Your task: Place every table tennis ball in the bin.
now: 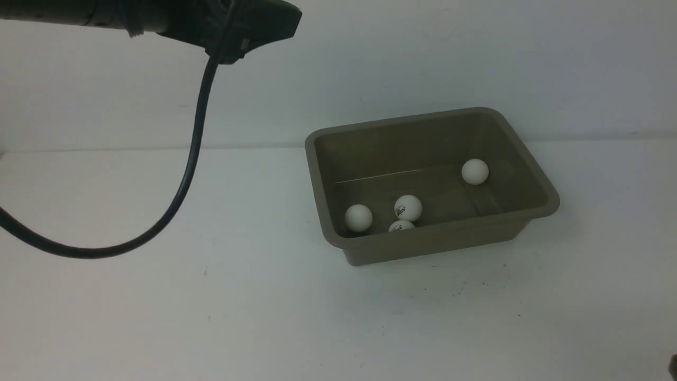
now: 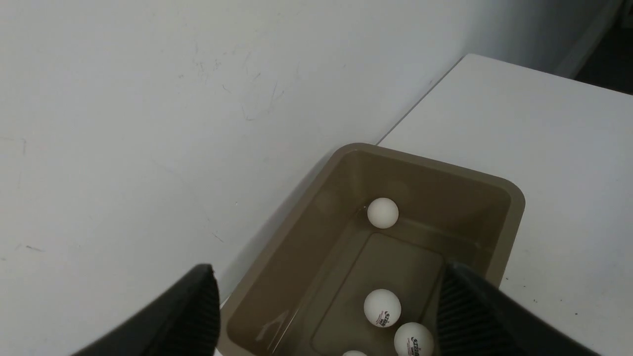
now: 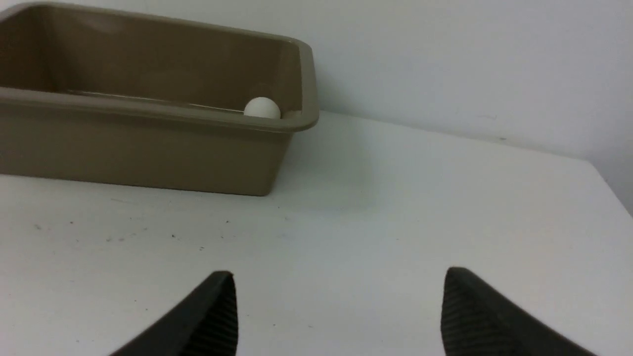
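The taupe bin (image 1: 433,246) stands on the white table, right of centre. Several white table tennis balls lie inside it: one (image 1: 475,171) by the far right wall, one (image 1: 358,217) at the near left, and two with dark print (image 1: 408,207) (image 1: 401,226) near the front wall. My left gripper (image 2: 329,269) hangs high above the bin's (image 2: 514,198) left end, open and empty, looking down on the balls (image 2: 382,308). The right gripper (image 3: 340,273) stays low over bare table, right of the bin (image 3: 138,148), open with nothing between its fingers.
The left arm's black wrist (image 1: 232,26) sits at the top left of the front view, and its cable (image 1: 185,174) loops down over the left part of the table. A white wall (image 1: 476,63) rises just behind the bin.
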`<action>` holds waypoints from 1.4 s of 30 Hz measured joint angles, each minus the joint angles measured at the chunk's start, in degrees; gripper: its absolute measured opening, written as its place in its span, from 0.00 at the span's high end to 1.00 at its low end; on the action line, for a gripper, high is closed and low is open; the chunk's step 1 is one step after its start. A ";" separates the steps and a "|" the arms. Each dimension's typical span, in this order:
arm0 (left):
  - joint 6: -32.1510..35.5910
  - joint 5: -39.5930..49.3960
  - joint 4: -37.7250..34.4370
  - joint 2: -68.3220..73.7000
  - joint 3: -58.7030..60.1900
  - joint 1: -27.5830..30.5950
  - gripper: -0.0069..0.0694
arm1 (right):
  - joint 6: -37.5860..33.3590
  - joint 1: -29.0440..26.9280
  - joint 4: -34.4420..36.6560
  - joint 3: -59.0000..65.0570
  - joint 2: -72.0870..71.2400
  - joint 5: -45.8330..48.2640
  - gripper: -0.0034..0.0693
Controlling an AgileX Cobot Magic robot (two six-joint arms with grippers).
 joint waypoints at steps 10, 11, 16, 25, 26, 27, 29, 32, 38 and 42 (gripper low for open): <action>0.00 0.10 -0.50 0.04 0.00 0.00 0.21 | 0.00 0.00 3.59 0.00 0.00 0.00 0.26; 0.00 0.10 -0.56 0.04 0.00 0.00 0.21 | 0.00 0.00 3.75 0.00 0.00 0.00 0.26; 0.00 0.10 -0.58 0.04 0.00 0.00 0.21 | 0.00 0.00 3.77 0.00 0.00 0.00 0.26; -0.22 4.60 -5.39 0.04 0.00 0.00 0.21 | 0.00 0.00 3.77 0.00 0.00 0.05 0.26; -0.22 5.48 -6.72 0.04 0.00 0.00 0.21 | 0.00 0.00 3.77 0.00 0.00 0.05 0.26; -0.22 5.82 -7.31 0.04 0.00 0.00 0.21 | 0.00 0.00 3.77 0.00 0.00 0.05 0.26; -0.22 7.09 -9.88 0.20 0.00 0.00 0.21 | 0.00 0.00 3.77 0.00 0.00 0.05 0.26; -0.34 8.88 -14.05 0.65 0.00 0.00 0.21 | 0.00 0.00 3.77 0.00 0.00 0.05 0.26; 0.76 8.53 -17.21 1.31 0.00 0.00 0.21 | 0.00 0.00 3.77 0.00 0.00 0.05 0.26; 6.45 4.28 -15.26 1.83 0.51 0.00 0.21 | 0.00 0.00 3.81 0.00 0.00 0.05 0.26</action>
